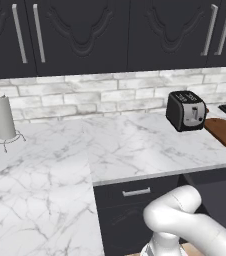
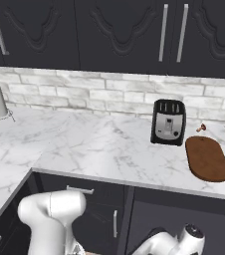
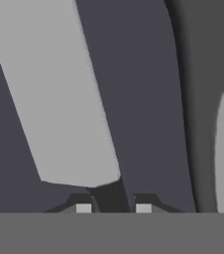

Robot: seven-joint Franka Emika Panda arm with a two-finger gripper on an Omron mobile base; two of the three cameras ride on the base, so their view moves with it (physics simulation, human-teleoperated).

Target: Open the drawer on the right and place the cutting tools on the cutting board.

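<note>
I saw flat, even, rendered light with no glare. The toaster (image 1: 186,111) cast a soft shadow; the hand view was dim.

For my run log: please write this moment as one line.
drawer: open | gripper: inside, astride knife handle | board: bare

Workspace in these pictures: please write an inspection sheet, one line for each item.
Surface: white marble counter, L-shaped.
Job's things: drawer pulled open; cutting board bare, right of toaster; knife lies in the drawer, blade close before the hand.
Clutter: toaster; paper towel holder.
Grippers: gripper low in the drawer, jaws straddling the knife handle; grip cannot be told.
Cables: nothing seen.
Surroundings: dark cabinets, brick backsplash.
</note>
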